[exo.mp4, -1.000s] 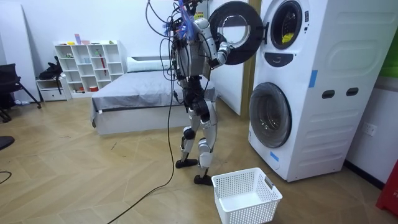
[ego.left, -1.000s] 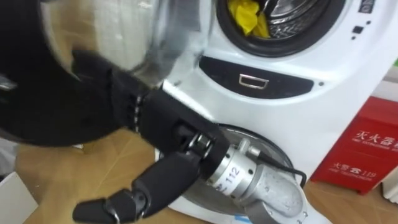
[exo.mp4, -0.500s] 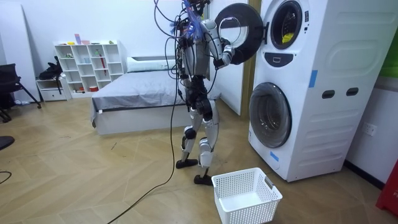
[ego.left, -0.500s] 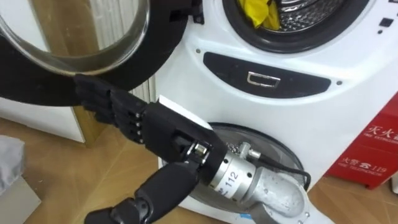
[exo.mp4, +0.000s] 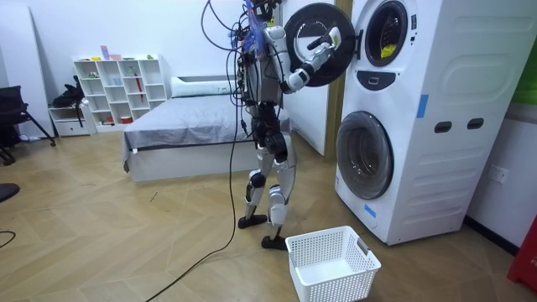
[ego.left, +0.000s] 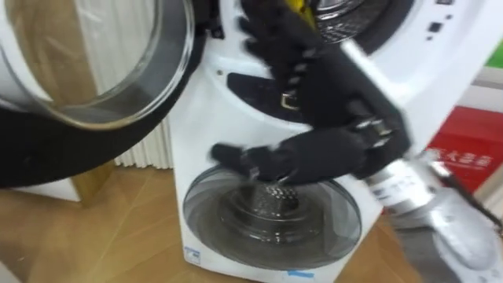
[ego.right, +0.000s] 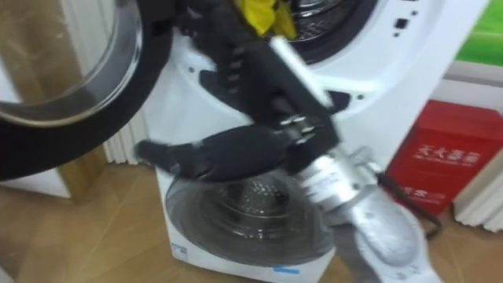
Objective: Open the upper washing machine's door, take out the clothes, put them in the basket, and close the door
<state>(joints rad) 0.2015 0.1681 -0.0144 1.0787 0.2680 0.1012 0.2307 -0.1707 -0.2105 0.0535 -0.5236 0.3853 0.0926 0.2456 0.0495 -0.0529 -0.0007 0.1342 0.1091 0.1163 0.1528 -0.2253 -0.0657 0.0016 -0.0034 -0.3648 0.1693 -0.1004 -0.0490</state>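
Presently the robot stands facing the stacked washers [exo.mp4: 419, 126], with a white basket [exo.mp4: 331, 264] on the floor near its feet. The upper door [ego.left: 78, 79] hangs wide open. The right hand [ego.left: 330, 94] is up before the upper drum opening, fingers straight, thumb spread, holding nothing. Yellow clothes [ego.right: 263, 16] lie inside that drum.

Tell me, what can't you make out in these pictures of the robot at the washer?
- Yellow crumpled cloth in the upper drum: the eye views' top edge cuts it off, the black right robot hand covers part, and the room view shows it tiny.
- Whether its fingers touch the cloth: they overlap it in the eye views, depth unclear.
- Round black-rimmed glass door: left edge crops it.
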